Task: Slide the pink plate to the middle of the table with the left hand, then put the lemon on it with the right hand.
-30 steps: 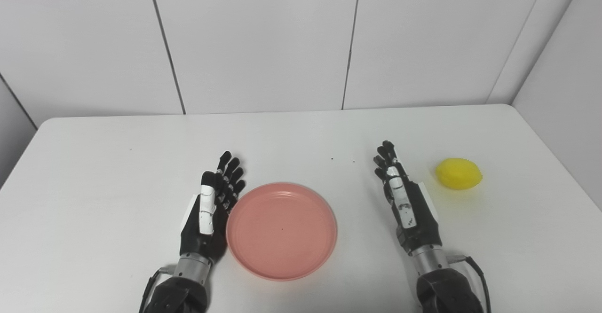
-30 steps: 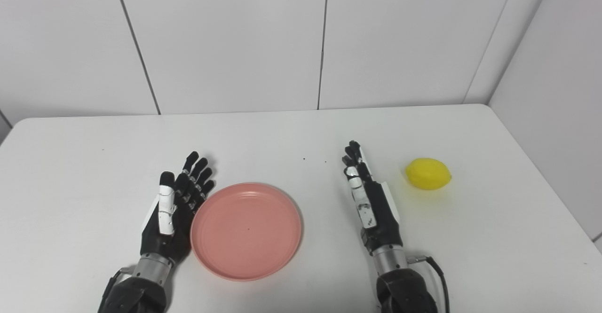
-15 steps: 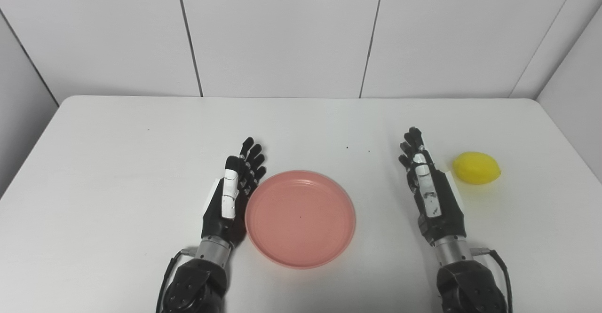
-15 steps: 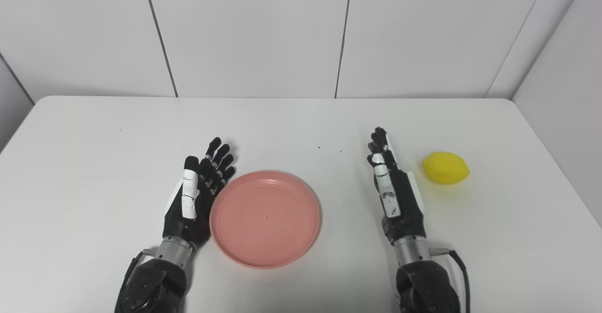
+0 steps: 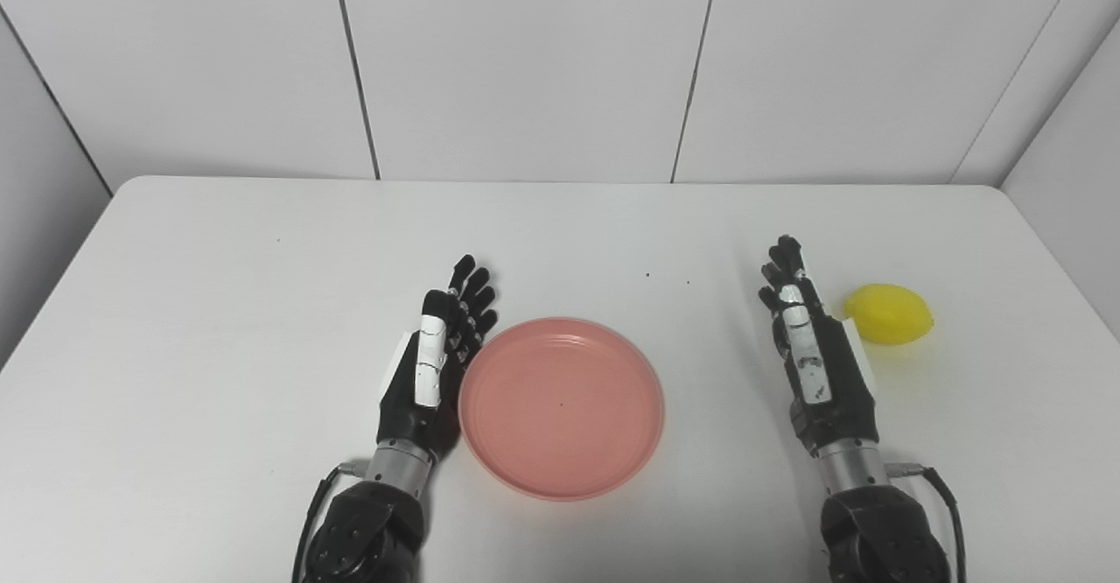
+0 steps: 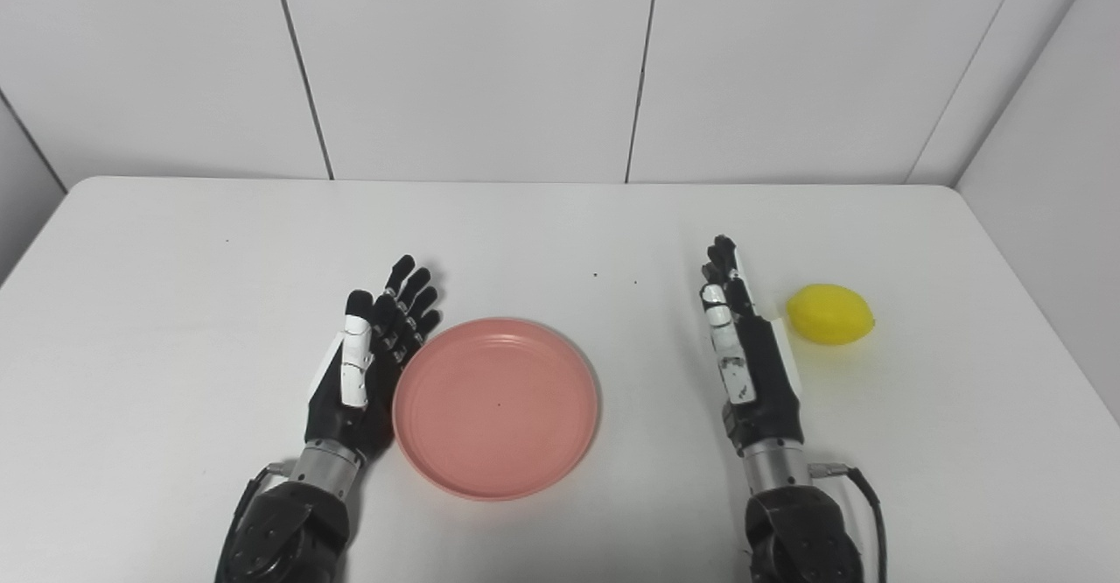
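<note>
We see the pink plate point(image 5: 561, 408) lying flat near the middle of the white surface point(image 5: 219, 303). Our left hand point(image 5: 433, 364) is flat and open, fingers apart, right against the plate's left edge. The lemon point(image 5: 889, 313) sits to the right. Our right hand point(image 5: 814, 355) is open too, just beside the lemon, holding nothing. The lemon looks small, light, smooth and round, so it may roll. We think we should wrap our fingers around its fat middle.
</note>
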